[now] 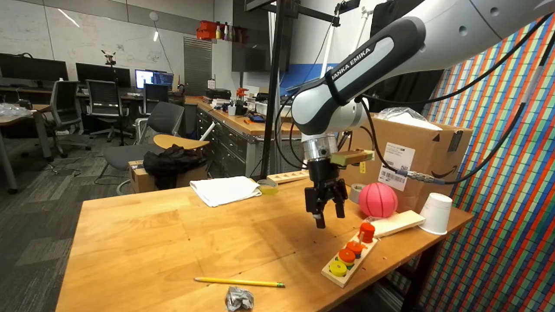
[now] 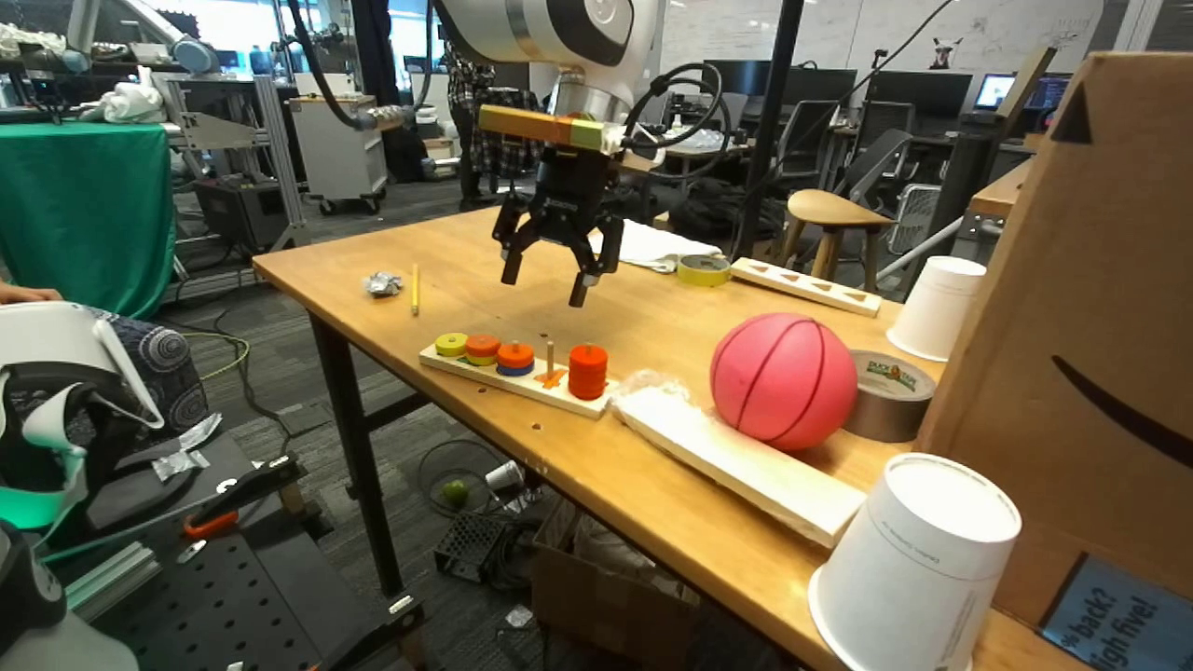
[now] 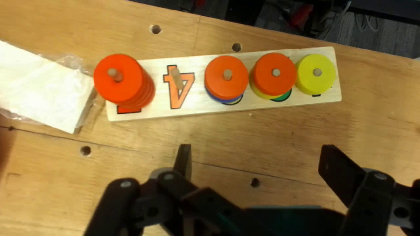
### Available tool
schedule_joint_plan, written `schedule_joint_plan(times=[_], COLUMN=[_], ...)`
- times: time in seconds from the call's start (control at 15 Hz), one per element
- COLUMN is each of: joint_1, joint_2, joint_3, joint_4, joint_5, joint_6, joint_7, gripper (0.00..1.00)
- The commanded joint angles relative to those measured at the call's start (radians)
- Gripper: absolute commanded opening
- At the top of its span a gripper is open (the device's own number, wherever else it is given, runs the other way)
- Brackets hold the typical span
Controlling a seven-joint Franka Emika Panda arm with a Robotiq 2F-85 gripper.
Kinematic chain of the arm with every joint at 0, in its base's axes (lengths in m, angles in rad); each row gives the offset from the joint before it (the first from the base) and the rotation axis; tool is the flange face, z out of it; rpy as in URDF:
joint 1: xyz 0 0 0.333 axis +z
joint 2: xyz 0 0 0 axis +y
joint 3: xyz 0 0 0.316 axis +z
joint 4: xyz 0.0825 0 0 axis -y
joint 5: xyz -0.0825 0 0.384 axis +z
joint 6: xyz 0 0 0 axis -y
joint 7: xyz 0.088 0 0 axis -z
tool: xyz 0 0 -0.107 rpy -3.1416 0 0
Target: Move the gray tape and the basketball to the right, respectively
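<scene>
The pink basketball [image 1: 378, 200] rests on the wooden table [image 1: 173, 242] in front of the cardboard box, and it shows in an exterior view [image 2: 785, 380]. The gray tape roll [image 2: 890, 401] lies flat behind the ball; it shows partly hidden by the ball in an exterior view [image 1: 356, 193]. My gripper [image 1: 330, 219] is open and empty above the table, apart from the ball and the tape. It also shows in an exterior view [image 2: 544, 287] and in the wrist view [image 3: 256, 154], with bare wood between the fingers. Ball and tape are not clearly visible in the wrist view.
A peg board with colored rings [image 3: 226, 78] and a wrapped wood plank [image 2: 736, 457] lie near the table edge. Paper cups [image 2: 918, 559], a cardboard box [image 1: 412, 156], yellow tape [image 2: 704, 270], a white cloth [image 1: 225, 190], a pencil [image 1: 238, 282] and crumpled foil [image 1: 239, 299] are around.
</scene>
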Motion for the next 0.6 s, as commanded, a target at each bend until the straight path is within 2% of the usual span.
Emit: schedule_joint_plan(times=[0.0,0.33,0.53], joint_1=[-0.025,-0.078,-0.089], joint_2=[0.029,0.077,0.101], joint_3=[-0.025,-0.042,-0.047], joint_4=[0.05,0.087,0.09], joint_5=[-0.007,0.104,0.118], joint_6=[0.013,0.016,0.043], joint_7=[0.041,0.042,0.055], gripper=[1.0,1.0,1.0])
